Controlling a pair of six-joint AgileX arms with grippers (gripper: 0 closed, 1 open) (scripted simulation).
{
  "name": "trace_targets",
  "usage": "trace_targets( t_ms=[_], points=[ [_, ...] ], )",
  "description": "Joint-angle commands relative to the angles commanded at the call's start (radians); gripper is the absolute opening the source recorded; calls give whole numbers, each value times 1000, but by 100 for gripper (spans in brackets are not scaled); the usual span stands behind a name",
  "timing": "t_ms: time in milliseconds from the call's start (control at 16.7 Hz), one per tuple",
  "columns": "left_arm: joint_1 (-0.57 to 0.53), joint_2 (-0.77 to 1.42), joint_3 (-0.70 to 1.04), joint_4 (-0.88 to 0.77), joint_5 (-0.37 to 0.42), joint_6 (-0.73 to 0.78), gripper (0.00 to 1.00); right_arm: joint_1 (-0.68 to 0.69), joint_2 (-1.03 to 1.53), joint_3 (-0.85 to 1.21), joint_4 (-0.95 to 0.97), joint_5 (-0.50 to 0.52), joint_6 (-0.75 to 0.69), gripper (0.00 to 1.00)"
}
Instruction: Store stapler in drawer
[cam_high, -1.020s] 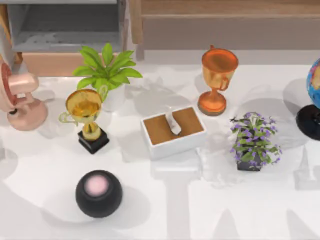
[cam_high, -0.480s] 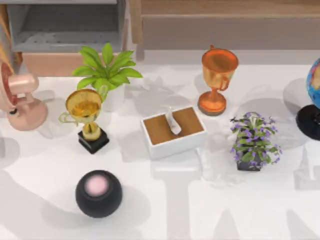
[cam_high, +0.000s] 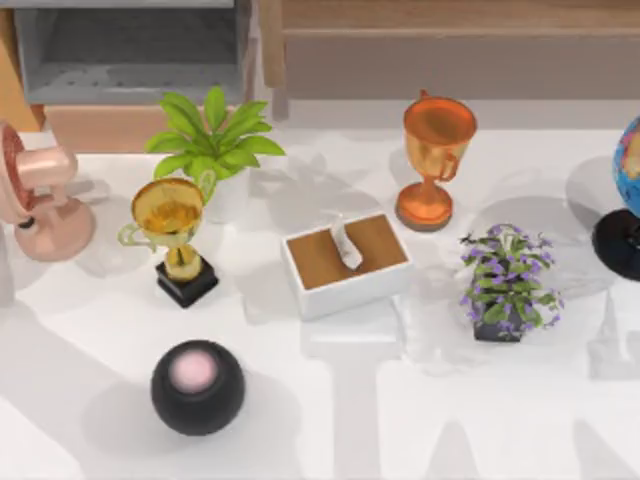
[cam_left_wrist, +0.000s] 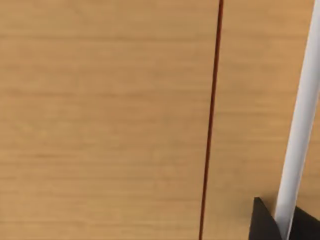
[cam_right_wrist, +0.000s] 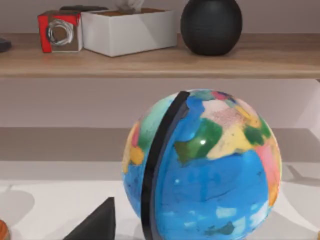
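The drawer (cam_high: 130, 126) stands pulled open at the table's far left. Its grey floor is bare where it shows, and its light tan front panel faces the table. The stapler is out of view. A dark part of my left gripper (cam_left_wrist: 262, 224) pokes into the left wrist view, close against a tan wooden surface (cam_left_wrist: 100, 120) with a thin dark seam and a white bar (cam_left_wrist: 300, 125). A dark part of my right gripper (cam_right_wrist: 97, 224) shows in the right wrist view, just in front of the globe (cam_right_wrist: 200, 165).
On the table stand a pink fan (cam_high: 35, 195), a green plant (cam_high: 212, 135), a gold trophy (cam_high: 172, 235), a white tissue box (cam_high: 347, 262), an orange trophy (cam_high: 434, 155), purple flowers (cam_high: 505, 280), a black sphere (cam_high: 197, 387) and the globe (cam_high: 625, 195) at the right edge.
The shadows on the left part of the table have shifted, and a tan piece at the far left edge has moved. The objects on the table stay put.
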Motion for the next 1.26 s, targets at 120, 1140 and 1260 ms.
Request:
trace_targets(
  t_ms=[120, 1140, 1260],
  points=[
    [0, 0, 0, 0, 0, 0, 0, 0, 0, 0, 0, 0, 0, 100],
    [0, 0, 0, 0, 0, 0, 100, 0, 0, 0, 0, 0, 0, 100],
    [0, 0, 0, 0, 0, 0, 100, 0, 0, 0, 0, 0, 0, 100]
  ],
)
